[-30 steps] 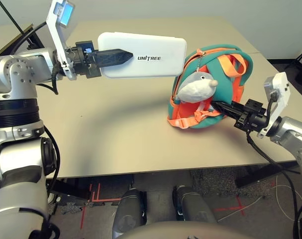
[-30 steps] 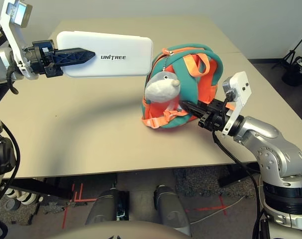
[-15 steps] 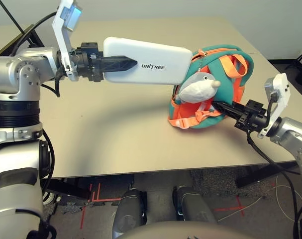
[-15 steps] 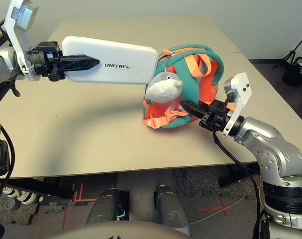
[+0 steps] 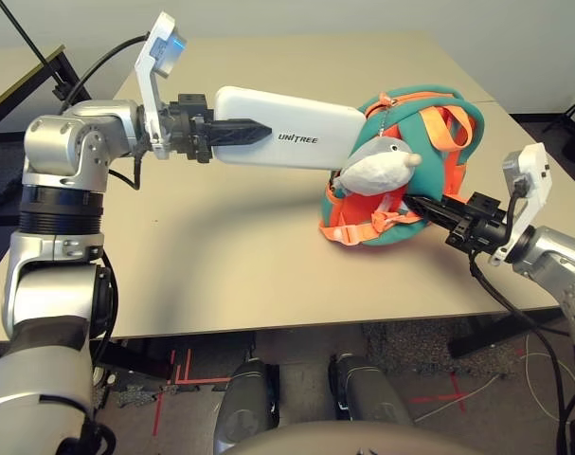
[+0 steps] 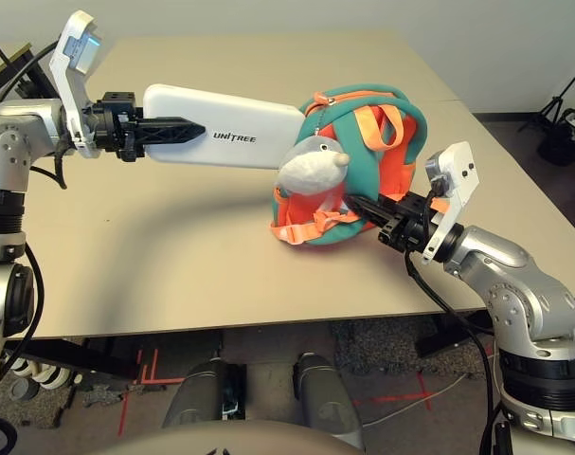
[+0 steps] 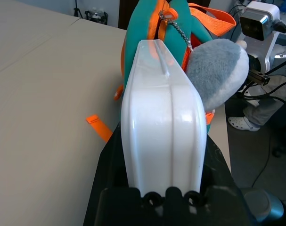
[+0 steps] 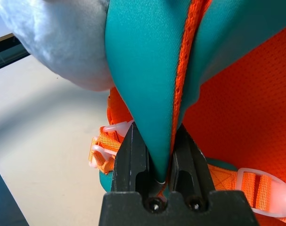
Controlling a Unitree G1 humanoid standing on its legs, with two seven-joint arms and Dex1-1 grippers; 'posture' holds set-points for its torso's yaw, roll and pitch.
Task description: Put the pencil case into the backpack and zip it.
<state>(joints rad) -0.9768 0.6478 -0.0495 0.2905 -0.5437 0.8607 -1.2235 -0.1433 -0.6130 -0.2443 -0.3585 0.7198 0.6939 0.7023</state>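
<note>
1. Bench (image 5: 221, 256): broad, pale beige, flat-topped; it carries the backpack, which stands near its right side.
2. Backpack (image 5: 439, 156): small, teal fabric with orange panels, straps and zipper trim; upright on the bench, leaning slightly, with an orange carrying loop (image 5: 442, 129) at its top.
3. Pencil case (image 5: 306, 142): flat, white, hard-shelled rounded rectangle with small black "UNITREE" lettering; held above the bench at the robot's left of the backpack, tilted slightly down toward it. Its far end lies close to the backpack's zippered edge, outside the bag; whether the two touch cannot be told.
4. Plush dolphin (image 5: 377, 168): grey and white, rounded, hanging by a metal chain (image 7: 180, 35) against the front of the backpack, beside the far end of the pencil case.
5. Left pincer (image 7: 164, 174): black, two-fingered; closed around the near end of the pencil case, one finger on each broad face, the fingers held apart by its thickness.
6. Right pincer (image 8: 161, 155): black, two-fingered; narrow, gripping a fold of the backpack's teal fabric and orange trim, below the plush dolphin.
</note>
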